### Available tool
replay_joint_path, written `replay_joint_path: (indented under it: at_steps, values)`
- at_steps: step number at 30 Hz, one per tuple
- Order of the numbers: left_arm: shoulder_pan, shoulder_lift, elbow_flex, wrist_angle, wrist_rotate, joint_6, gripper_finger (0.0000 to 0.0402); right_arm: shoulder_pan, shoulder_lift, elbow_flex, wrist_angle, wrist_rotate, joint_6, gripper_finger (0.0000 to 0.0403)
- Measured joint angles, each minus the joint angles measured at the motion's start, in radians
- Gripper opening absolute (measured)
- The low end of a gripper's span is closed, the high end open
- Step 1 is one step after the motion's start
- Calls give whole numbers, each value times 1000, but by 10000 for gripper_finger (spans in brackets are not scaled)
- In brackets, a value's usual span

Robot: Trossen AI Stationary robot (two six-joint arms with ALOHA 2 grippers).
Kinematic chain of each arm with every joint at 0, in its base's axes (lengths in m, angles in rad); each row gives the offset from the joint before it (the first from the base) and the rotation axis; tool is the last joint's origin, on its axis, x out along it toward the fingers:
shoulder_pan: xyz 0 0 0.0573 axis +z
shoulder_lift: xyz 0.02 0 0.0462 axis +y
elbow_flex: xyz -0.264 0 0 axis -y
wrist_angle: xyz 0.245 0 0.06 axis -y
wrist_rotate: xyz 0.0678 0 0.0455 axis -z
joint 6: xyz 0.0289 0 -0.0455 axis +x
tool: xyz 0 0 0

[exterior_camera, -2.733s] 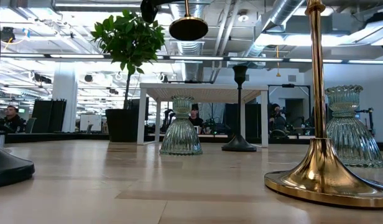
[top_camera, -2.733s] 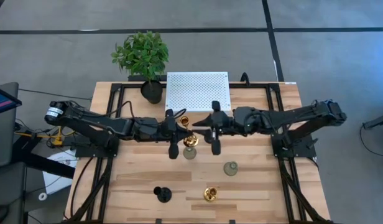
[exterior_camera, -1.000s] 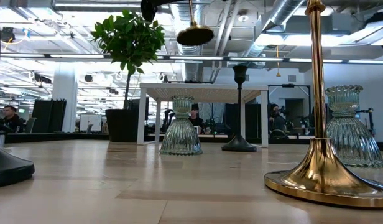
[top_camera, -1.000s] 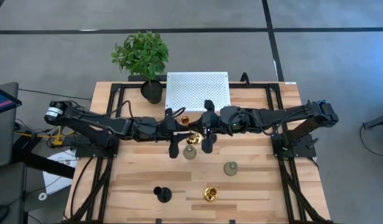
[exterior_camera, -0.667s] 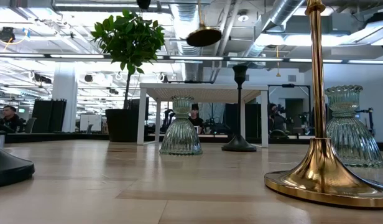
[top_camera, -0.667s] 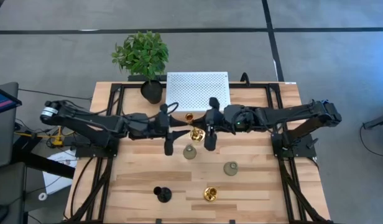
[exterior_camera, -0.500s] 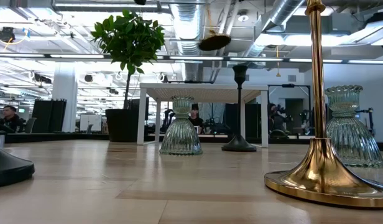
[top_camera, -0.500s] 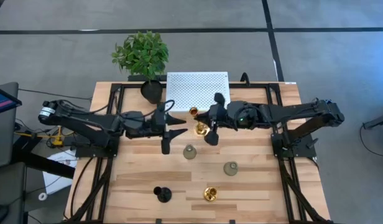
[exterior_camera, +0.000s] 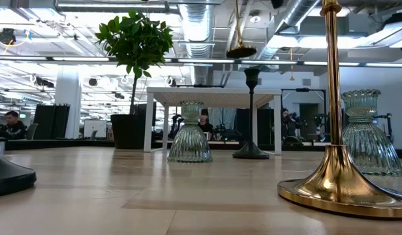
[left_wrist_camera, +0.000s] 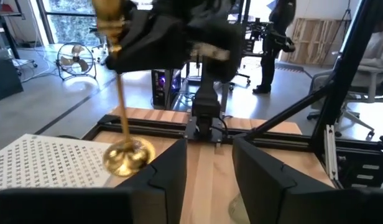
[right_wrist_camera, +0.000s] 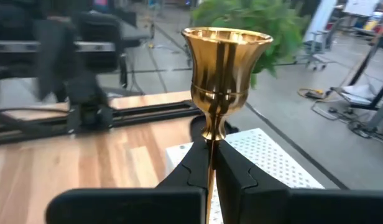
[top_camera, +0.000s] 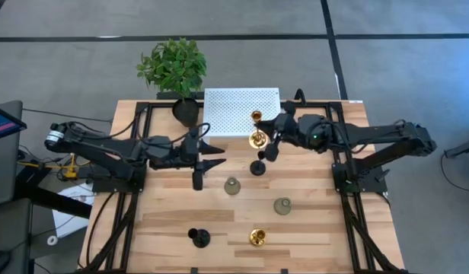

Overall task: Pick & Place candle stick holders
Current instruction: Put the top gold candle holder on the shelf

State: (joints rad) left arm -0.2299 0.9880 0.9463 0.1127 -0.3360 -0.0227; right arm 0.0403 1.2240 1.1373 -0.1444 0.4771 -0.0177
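The high view looks straight down on the whole bench (top_camera: 166, 221) from well above, with grey floor all round it. The low view sits at bench-top level, facing across the wood into the room, very near a gold holder (exterior_camera: 331, 130) at frame right. The left wrist view looks forward past its own dark fingers (left_wrist_camera: 266, 177) toward the right arm and the white pegboard (left_wrist_camera: 48, 162) at lower left. The right wrist view faces the opposite way, close on the gold cup (right_wrist_camera: 226, 62) at centre frame. The pegboard (top_camera: 242, 112) shows in the high and both wrist views.
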Motion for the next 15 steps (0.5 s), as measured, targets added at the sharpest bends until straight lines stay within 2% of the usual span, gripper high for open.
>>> replay_joint_path:
  at_steps: [5, 15]
  values:
    - [-17, -8, 0, -1, 0, 0, 117, -68, -42, -74, 80, -1, 8, 0]
    - [-38, -14, 0, -5, 0, -9, 108, -248, -38, -77, 79, -35, -9, 0]
